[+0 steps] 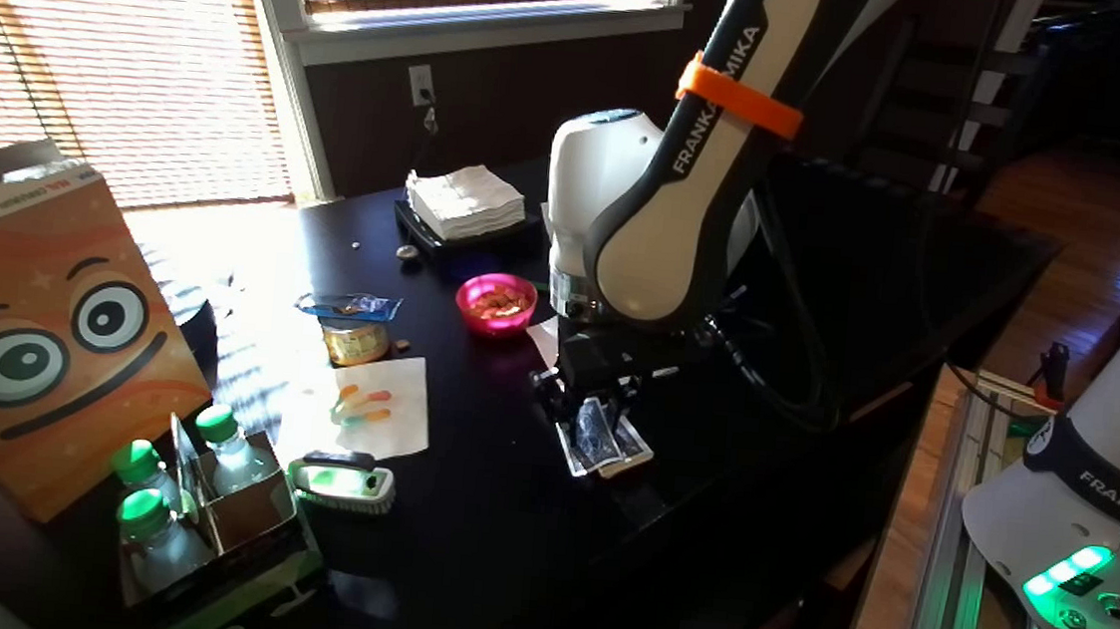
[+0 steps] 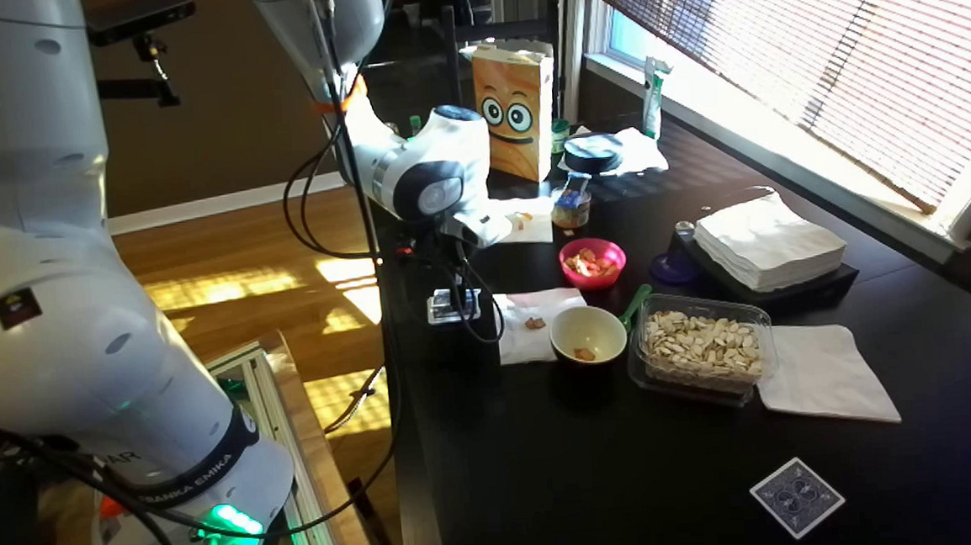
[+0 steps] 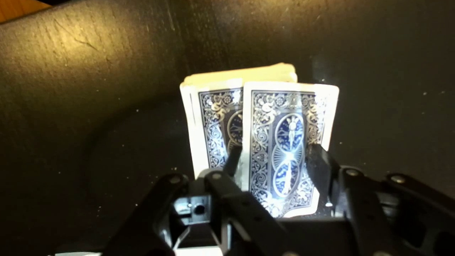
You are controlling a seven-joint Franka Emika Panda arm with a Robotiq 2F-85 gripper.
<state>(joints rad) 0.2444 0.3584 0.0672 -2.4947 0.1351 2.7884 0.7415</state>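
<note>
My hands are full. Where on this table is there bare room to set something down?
Bare tabletop is bordered by the cream bowl, clear container and lone card. Another patch separates the brush from the card stack beneath the gripper. It's crowded around the pink bowl, cream bowl, clear container and napkin pile.

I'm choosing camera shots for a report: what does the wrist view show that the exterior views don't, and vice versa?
Only the wrist view: the ornate back of the top card in fine detail, and clearly how it overlaps the card stack.

Only the exterior views: the pink bowl, the napkin stack and the orange box with a cartoon face, each in both exterior views; also, in an exterior view, a lone card.

Shared: the claw, the cards at it and the dark table.
</note>
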